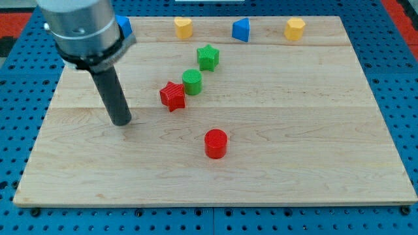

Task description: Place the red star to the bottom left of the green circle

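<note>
Camera view: tip (121, 122) on board (294, 163), left of centre, apart from all blocks; rod carries nothing, no jaws to judge
Red star (172, 96) just lower left of green circle (192, 81), seems touching
Green star (208, 57) upper right of circle
Red cylinder (215, 143) alone, lower centre

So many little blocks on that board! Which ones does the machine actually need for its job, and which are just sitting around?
Needed:
red star
green circle
my tip, off to the view's left of the star, touching no block

Just lying about:
green star
red cylinder
two yellow blocks
two blue blocks, one partly hidden
</note>
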`<state>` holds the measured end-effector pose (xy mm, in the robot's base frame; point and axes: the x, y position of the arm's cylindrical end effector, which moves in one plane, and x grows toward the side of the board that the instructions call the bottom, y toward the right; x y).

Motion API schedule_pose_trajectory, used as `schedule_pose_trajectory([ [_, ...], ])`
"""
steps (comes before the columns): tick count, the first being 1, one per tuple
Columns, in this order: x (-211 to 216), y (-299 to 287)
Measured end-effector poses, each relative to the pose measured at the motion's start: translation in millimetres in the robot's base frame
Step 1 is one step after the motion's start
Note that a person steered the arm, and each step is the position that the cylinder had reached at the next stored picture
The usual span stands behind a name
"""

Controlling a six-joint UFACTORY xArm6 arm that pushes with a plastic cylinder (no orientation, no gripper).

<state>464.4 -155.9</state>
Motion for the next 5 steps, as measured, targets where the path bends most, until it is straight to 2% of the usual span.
schedule_pose_trajectory([
  [3,-75,25],
  [5,-59,84],
])
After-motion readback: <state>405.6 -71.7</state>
